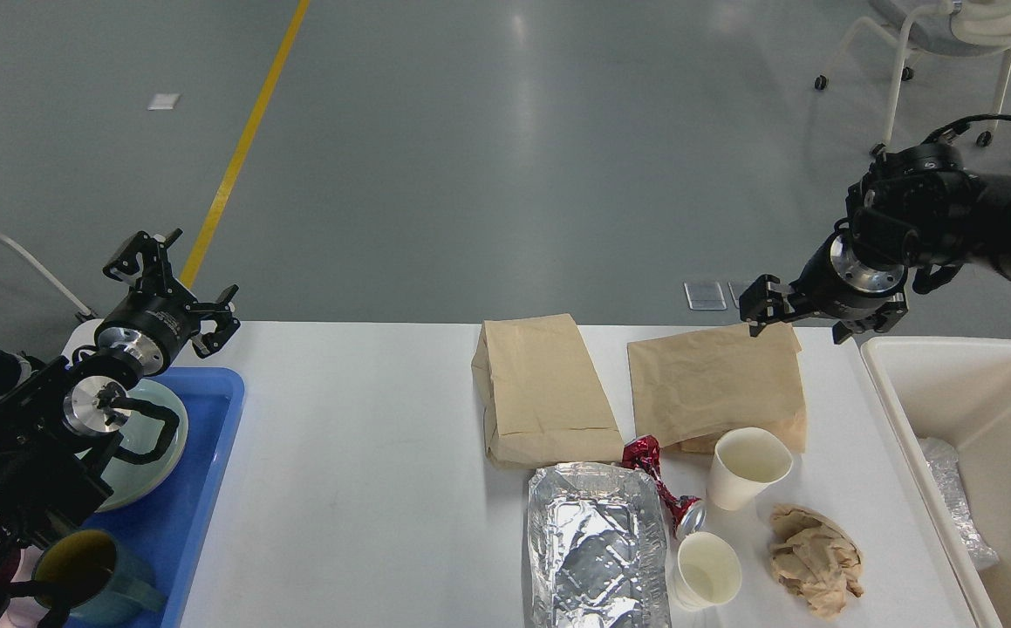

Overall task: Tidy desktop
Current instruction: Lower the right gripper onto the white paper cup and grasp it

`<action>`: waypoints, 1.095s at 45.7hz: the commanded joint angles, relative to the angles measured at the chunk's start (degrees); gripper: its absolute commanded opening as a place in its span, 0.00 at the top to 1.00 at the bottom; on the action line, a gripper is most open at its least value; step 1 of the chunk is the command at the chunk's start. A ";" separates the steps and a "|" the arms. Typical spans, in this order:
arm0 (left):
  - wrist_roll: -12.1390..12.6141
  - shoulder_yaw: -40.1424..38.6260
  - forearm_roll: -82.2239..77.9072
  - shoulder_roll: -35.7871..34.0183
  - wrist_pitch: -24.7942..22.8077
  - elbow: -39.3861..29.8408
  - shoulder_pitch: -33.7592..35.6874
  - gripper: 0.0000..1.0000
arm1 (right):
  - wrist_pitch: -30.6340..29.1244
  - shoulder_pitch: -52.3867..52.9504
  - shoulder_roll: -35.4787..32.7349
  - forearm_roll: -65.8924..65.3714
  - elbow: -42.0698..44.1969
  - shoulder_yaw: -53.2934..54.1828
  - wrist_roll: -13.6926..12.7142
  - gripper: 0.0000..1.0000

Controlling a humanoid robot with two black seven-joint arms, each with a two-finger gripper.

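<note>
Most of desktop point(357, 453) uncleared, spans lower frame: two brown paper bags point(540, 388) at centre, foil tray point(592, 545) at 6 o'clock, two paper cups point(745, 467), crushed can point(684, 515), crumpled paper point(815, 558) at 5. Plate point(152, 449), mug point(99, 576) already in blue tray point(208, 488) at 8; bin point(985, 436) at 4 holds plastic. Left gripper point(175, 281) fingers spread, empty, at 9. Right gripper point(765, 307) above far bag at 2; fingers open, empty. No legible writing.

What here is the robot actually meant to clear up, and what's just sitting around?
For the job: desktop, two paper bags, foil tray, two paper cups, crushed can, crumpled paper, bin, blue tray.

Just about: chair, yellow floor line.
</note>
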State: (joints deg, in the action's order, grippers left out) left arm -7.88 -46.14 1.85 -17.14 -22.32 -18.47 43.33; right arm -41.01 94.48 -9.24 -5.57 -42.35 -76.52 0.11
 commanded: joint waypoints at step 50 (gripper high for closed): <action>-0.03 -0.09 0.00 0.00 0.00 0.01 0.00 0.03 | 3.65 -5.35 -8.78 -1.37 -14.52 13.06 -3.10 0.00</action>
State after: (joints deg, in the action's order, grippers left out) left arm -7.91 -46.23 1.84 -17.14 -22.33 -18.46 43.33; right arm -38.52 92.25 -18.37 -6.88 -58.29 -64.97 -2.33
